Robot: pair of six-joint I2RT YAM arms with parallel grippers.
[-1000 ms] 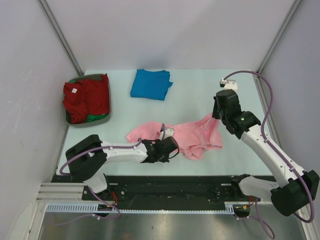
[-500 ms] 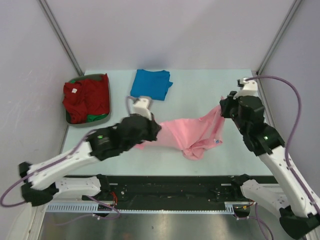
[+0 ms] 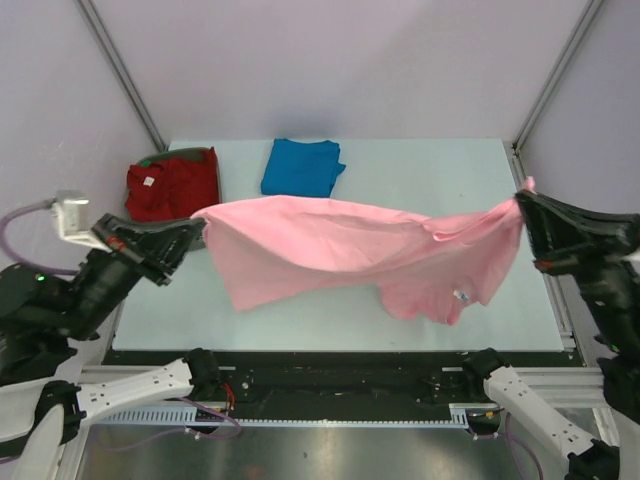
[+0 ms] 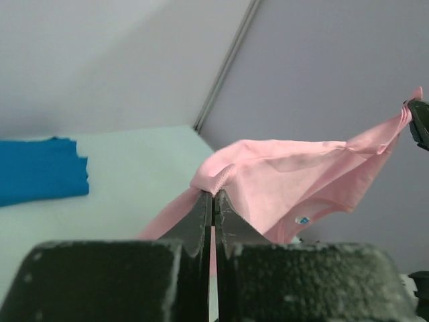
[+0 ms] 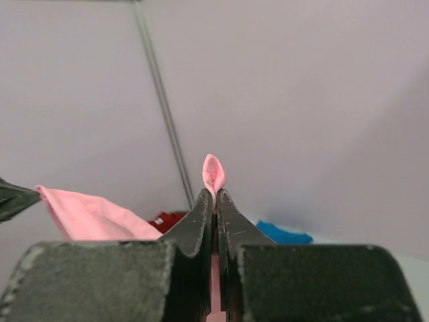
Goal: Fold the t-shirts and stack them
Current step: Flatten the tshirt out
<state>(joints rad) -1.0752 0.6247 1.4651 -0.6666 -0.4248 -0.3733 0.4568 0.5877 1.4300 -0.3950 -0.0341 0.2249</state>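
The pink shirt (image 3: 340, 250) hangs in the air, stretched long between the left end effector (image 3: 195, 228) and the right end effector (image 3: 522, 200), each pinching one top corner tight, with the worktop (image 3: 400, 170) below both.

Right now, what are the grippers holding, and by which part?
Both hold the pink shirt: the left gripper pinches one end's edge, the right gripper the opposite end.
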